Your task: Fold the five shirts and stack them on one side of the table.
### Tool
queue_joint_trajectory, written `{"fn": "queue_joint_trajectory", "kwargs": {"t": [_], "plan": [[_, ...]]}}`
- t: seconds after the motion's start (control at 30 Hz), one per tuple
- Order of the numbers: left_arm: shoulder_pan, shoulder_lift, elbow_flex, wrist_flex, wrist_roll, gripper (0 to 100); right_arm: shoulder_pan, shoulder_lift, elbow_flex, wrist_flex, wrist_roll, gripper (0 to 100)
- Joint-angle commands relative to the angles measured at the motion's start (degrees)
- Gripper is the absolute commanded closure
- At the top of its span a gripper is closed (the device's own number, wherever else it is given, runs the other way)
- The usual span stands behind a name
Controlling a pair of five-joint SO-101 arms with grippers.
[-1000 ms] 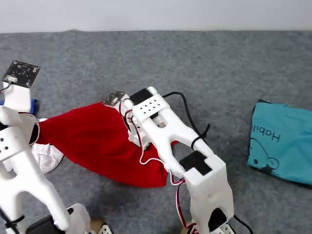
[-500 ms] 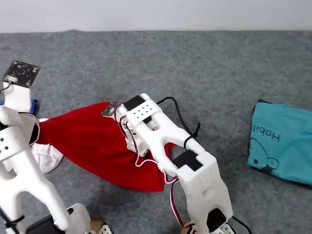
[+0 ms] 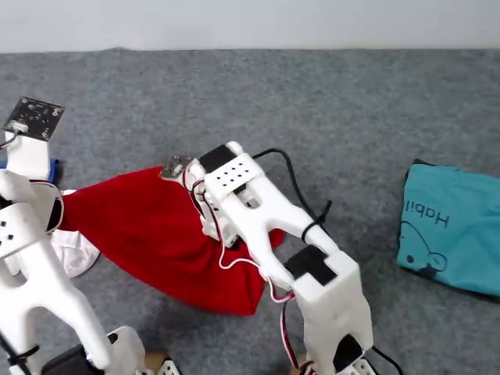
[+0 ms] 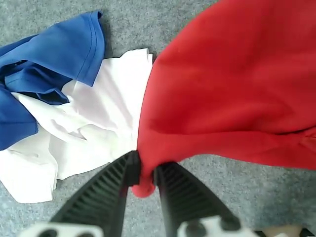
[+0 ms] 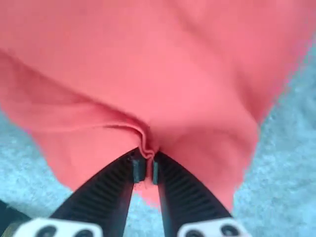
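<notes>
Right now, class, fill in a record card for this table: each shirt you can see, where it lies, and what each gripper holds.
red shirt: held at two points, over the grey table
left gripper: shut on the red shirt's corner
right gripper: shut on a fold of the red shirt
white shirt: crumpled, partly under the red shirt
blue shirt: crumpled, touching the white shirt
teal shirt: flat, apart, at the opposite side

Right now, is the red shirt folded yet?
Not folded: the red shirt spreads loose between the left tool and right tool, both pinching it.
</notes>
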Motion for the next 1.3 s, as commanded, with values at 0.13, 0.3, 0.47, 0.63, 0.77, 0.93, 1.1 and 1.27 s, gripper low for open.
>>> {"fn": "queue_joint_trajectory", "kwargs": {"t": [0.13, 0.3, 0.47, 0.63, 0.77, 0.93, 1.1, 1.27], "plan": [[0.26, -0.44, -1.98, 0.62, -0.53, 99, 0.84, -14.11, -1.93, 6.02, 2.81, 98.8], [0.35, -1.23, -3.65, 1.05, -0.53, 99, 7.16, -23.87, -1.93, 8.66, 3.60, 98.8], [5.10, -6.24, -4.18, 1.32, -0.35, 99, 14.73, -33.98, -1.67, 8.84, 8.18, 98.8], [12.75, -8.44, -0.84, 1.14, -0.18, 99, 15.25, -35.91, 2.90, 8.57, 10.55, 98.8], [15.21, -8.70, 1.98, 1.14, 2.02, 99, 16.75, -31.16, 10.20, 5.14, 10.64, 98.7], [14.95, -8.70, 2.42, 1.41, 4.04, 99, 17.80, -27.30, 11.43, 8.57, 7.65, 89.4], [14.95, -8.79, 2.42, 1.41, 4.04, 99, 17.01, -31.69, 14.24, 9.19, 4.48, 85.4], [14.95, -8.79, 2.42, 1.41, 4.22, 99, 11.03, -37.41, 24.88, 9.01, 4.22, 85.4]]}}
